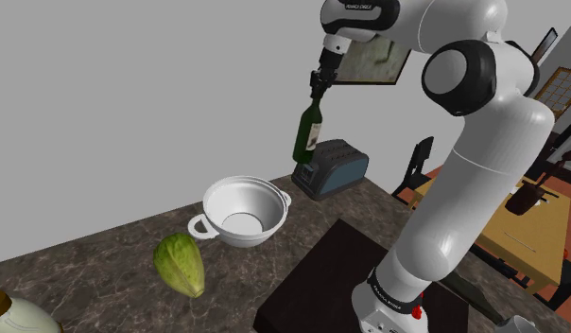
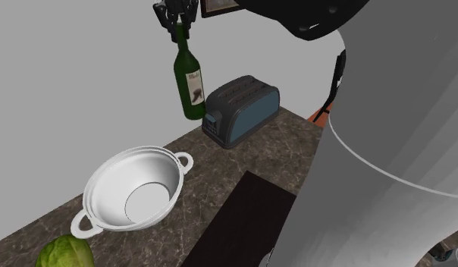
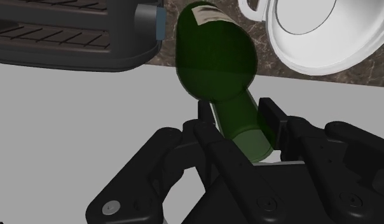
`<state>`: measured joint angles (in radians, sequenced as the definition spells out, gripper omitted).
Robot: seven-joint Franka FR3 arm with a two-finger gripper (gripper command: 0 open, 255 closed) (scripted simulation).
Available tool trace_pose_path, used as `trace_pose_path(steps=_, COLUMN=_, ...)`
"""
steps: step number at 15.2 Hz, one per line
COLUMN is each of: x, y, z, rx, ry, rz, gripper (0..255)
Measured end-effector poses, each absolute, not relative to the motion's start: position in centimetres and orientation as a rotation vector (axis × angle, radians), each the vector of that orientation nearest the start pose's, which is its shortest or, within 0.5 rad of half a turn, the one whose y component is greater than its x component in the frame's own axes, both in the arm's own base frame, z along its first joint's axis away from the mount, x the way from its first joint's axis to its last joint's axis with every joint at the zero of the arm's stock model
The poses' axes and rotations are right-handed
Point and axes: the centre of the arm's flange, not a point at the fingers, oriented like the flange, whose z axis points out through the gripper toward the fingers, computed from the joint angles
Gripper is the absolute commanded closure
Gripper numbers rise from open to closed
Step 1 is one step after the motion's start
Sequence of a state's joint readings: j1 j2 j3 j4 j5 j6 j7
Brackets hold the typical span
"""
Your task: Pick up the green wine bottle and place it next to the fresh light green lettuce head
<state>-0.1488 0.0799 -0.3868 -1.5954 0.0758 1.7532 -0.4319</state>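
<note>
Green wine bottle (image 1: 307, 137) (image 2: 189, 83) (image 3: 216, 57) hangs in the air, neck up and nearly upright. It is clasped at the neck between the two black fingers of the end effector (image 1: 318, 87) (image 2: 180, 26) (image 3: 238, 113). Its base is clear of the surface (image 1: 85, 274) (image 2: 243, 159), and a pale label shows on its side.

Closest to the bottle is a dark blue-grey toaster (image 1: 333, 168) (image 2: 243, 110) (image 3: 70, 38) with two long slots on top. It stands on the mottled brown stone by the grey wall, and the bottle's base hangs just beside its control end, higher than it.

Next along the surface sits a white bowl (image 1: 244, 201) (image 2: 133, 190) (image 3: 324, 32) with two loop handles, upright. Its inside shows plain white down to the flat bottom. The bowl lies between the toaster and the light green lettuce head (image 1: 180, 265) (image 2: 64, 254), which rests on the stone just past one handle, well apart from the bottle.

In the shoulder view the black stand (image 1: 321, 284) takes up the lower right. Far behind the arm are a wooden dining table (image 1: 520, 227) with dark chairs and a framed picture (image 1: 378, 61) on the wall.
</note>
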Motion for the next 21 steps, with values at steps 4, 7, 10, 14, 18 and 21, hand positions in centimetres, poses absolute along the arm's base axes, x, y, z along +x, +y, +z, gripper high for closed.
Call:
trace_pose_path(steps=4, x=51.6, y=-29.0, z=60.9, rx=-3.132, ry=0.176, rz=-0.149, gripper=255)
trace_pose_path(steps=7, x=51.8, y=-29.0, z=62.4, rx=-3.132, ry=0.176, rz=-0.149, gripper=255)
trace_pose_path(steps=10, x=51.7, y=-28.9, z=64.0, rx=-3.132, ry=0.176, rz=-0.149, gripper=255)
trace_pose_path(steps=14, x=51.6, y=-28.8, z=66.2, rx=-3.132, ry=0.176, rz=-0.149, gripper=255)
trace_pose_path(steps=18, x=51.7, y=-28.9, z=68.3, rx=-3.132, ry=0.176, rz=-0.149, gripper=255)
trace_pose_path(steps=21, x=51.7, y=-28.9, z=69.7, rx=-3.132, ry=0.176, rz=-0.149, gripper=255)
